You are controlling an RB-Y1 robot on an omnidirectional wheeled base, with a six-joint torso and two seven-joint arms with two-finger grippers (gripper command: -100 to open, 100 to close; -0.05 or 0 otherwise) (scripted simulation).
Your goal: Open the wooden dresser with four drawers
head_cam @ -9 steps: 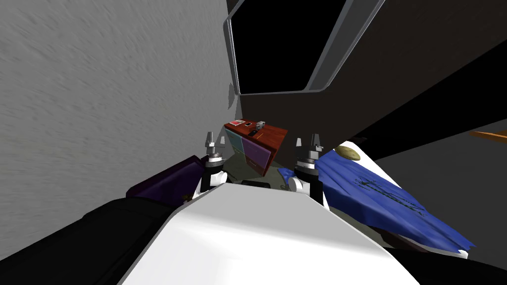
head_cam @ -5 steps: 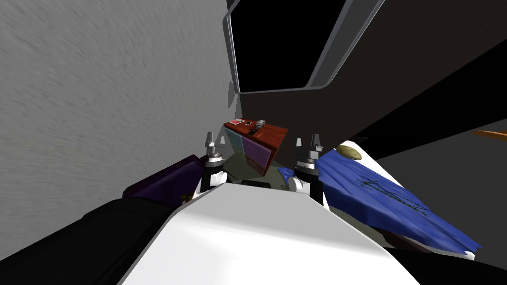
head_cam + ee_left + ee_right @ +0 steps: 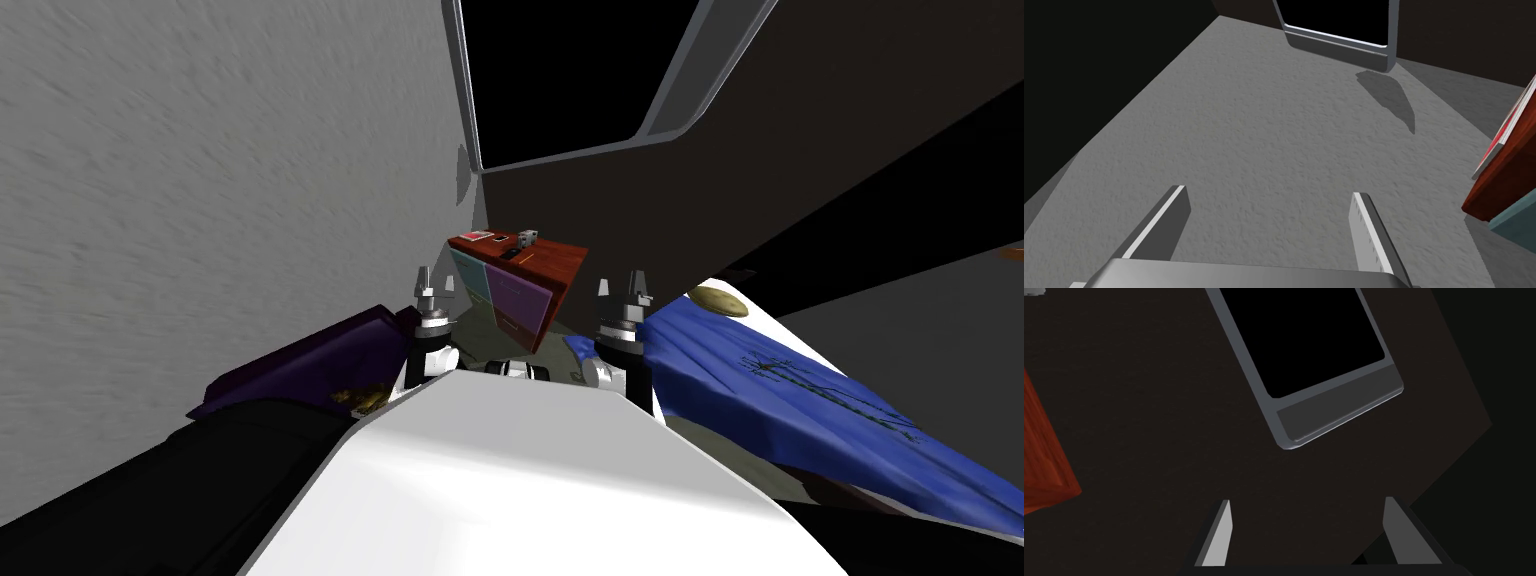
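I saw the red-brown dresser [image 3: 548, 262] carrying a small grey box [image 3: 527, 237] on top. A blue blanket [image 3: 800, 385] and tan cushion [image 3: 722, 300] lay on the bed [image 3: 765, 325].

The dresser [image 3: 545, 262] at mid-frame has a reddish-brown, wood-grained top with a slight sheen, and its teal and purple drawer fronts look flat and matt. The grey wall [image 3: 200, 200] at left is rough and stippled. The screen frame [image 3: 1334, 408] looks smooth and grey, metal-like. The blue cloth [image 3: 780, 385] at lower right lies creased.
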